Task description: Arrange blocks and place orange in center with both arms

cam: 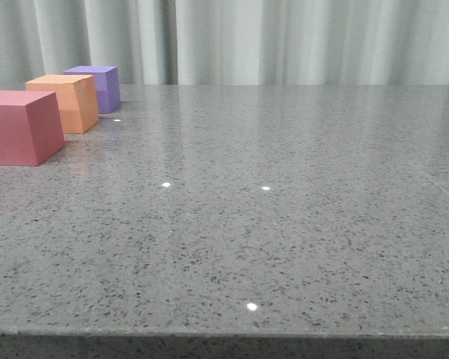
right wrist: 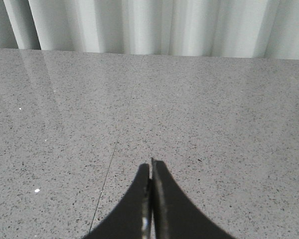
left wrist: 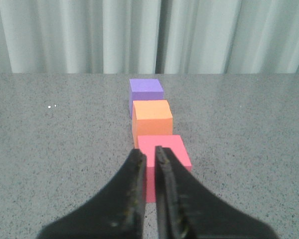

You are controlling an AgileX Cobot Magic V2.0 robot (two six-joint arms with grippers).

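Observation:
Three blocks stand in a row at the far left of the table. The red-pink block (cam: pixel 19 127) is nearest, the orange (cam: pixel 63 101) is in the middle, and the purple block (cam: pixel 97 86) is farthest. The left wrist view shows the same line: purple (left wrist: pixel 146 92), orange (left wrist: pixel 152 117), red-pink (left wrist: pixel 172 149). My left gripper (left wrist: pixel 150 150) is high over the table, well back from the red-pink block. Its jaws are drawn to a narrow slit and hold nothing. My right gripper (right wrist: pixel 150 163) is shut and empty over bare table. Neither arm appears in the front view.
The grey speckled table (cam: pixel 269 224) runs back to a pale curtain (cam: pixel 284 37). A thin seam (right wrist: pixel 114 149) crosses the tabletop beside my right gripper. The table's front edge (cam: pixel 224 333) lies close to the front camera.

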